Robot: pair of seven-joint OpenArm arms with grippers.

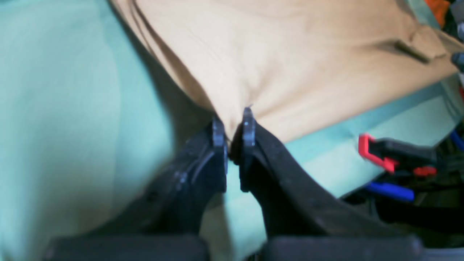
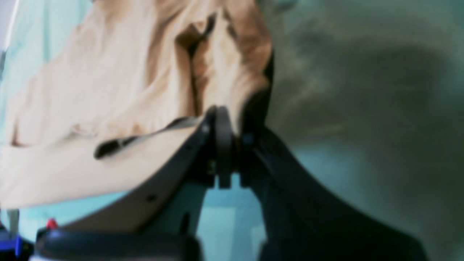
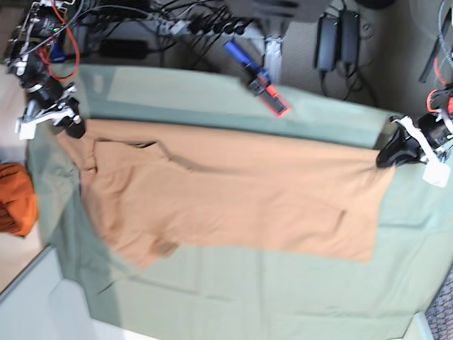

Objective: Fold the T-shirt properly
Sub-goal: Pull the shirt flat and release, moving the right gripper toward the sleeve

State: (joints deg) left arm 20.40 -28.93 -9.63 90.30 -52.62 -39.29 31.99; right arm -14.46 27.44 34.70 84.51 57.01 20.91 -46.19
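One tan T-shirt point(image 3: 233, 195), spread out. One sage-green cloth point(image 3: 283, 290) under it. One bunched orange cloth point(image 3: 14, 198) off the edge. Two grippers: left gripper point(image 3: 386, 157) and right gripper point(image 3: 71, 127), each pinched closed on a shirt corner. One red-and-blue clamp point(image 3: 258, 78) at the far edge. Two black power bricks point(image 3: 338, 34) on the floor, side by side.

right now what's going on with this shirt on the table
A two-armed robot is working on a tan T-shirt spread out over a green cloth. The left end effector is shut on one edge of the shirt, and the right end effector is shut on the fabric at the opposite end. The shirt has its far edge held up off the table, stretched between them, one sleeve rumpled. An orange cloth sits off to the side.
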